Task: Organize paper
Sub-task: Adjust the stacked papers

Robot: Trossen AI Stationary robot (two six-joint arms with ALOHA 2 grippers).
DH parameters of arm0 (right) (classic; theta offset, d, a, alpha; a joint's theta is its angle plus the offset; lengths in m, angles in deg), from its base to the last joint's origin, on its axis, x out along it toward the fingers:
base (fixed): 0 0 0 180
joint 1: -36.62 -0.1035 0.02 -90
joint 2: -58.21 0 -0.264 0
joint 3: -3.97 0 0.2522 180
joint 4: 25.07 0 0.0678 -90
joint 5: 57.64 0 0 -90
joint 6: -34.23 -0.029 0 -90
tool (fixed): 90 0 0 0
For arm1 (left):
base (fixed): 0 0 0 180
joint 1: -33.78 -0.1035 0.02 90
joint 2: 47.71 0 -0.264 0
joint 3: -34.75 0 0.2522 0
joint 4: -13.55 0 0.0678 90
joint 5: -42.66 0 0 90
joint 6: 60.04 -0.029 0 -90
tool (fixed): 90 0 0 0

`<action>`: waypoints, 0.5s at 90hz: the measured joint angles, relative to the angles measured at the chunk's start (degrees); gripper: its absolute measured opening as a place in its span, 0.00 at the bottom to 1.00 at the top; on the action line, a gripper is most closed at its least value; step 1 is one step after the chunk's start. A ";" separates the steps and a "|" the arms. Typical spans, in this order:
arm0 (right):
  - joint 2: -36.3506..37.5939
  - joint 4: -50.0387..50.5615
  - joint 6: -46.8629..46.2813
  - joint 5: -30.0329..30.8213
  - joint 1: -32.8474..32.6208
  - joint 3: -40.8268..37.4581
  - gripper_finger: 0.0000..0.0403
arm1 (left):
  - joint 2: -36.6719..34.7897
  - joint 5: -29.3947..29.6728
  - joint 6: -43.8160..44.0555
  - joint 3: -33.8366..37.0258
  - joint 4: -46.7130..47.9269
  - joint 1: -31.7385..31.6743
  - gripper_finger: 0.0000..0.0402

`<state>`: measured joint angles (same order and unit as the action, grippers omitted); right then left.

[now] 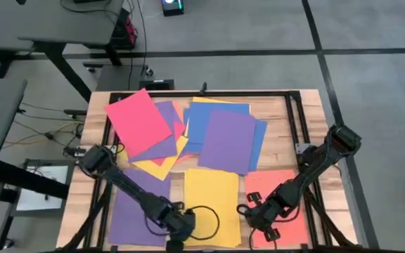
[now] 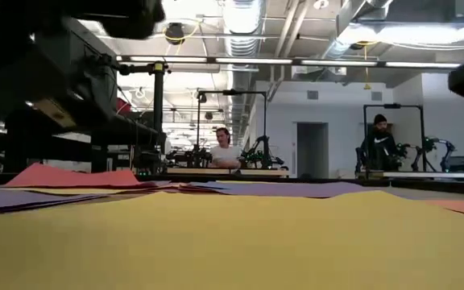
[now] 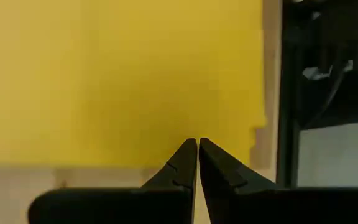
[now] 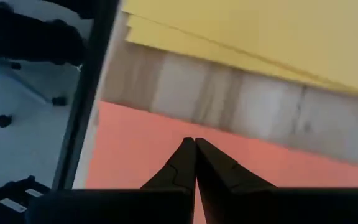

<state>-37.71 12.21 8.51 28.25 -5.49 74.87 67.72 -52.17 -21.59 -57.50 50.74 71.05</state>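
Wooden table (image 1: 308,116) strewn with paper (image 1: 188,133): with a loose heap beyond the yellow sheet (image 1: 211,204) and single sheets flanking it, sorting looks part-done; left gripper (image 3: 197,146) and right gripper (image 4: 194,144), both pinched closed on nothing, must next open on a sheet edge, though stacked sheets underneath remain hidden.

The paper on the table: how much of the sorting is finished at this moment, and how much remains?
Three separate stacks already lie along the near edge: purple, yellow and orange-red. Nothing is held; the left gripper, shut, sits by the yellow stack and the right gripper, shut, over the orange-red one. A mixed pile of red, purple, blue and yellow sheets behind is left to sort.
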 joint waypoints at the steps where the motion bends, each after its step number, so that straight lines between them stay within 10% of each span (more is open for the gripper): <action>1: 0.00 -0.24 0.25 -0.17 0.06 0.00 0.00 | 0.09 -0.08 -0.17 -0.27 0.02 0.01 0.00; 45: -9.51 -5.44 -3.00 -2.17 2.66 3.92 0.00 | -1.75 0.07 -9.37 -0.03 8.08 1.11 0.00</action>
<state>-47.22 6.77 5.51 26.08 -2.83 78.80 65.97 -52.09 -30.96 -57.53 58.82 72.15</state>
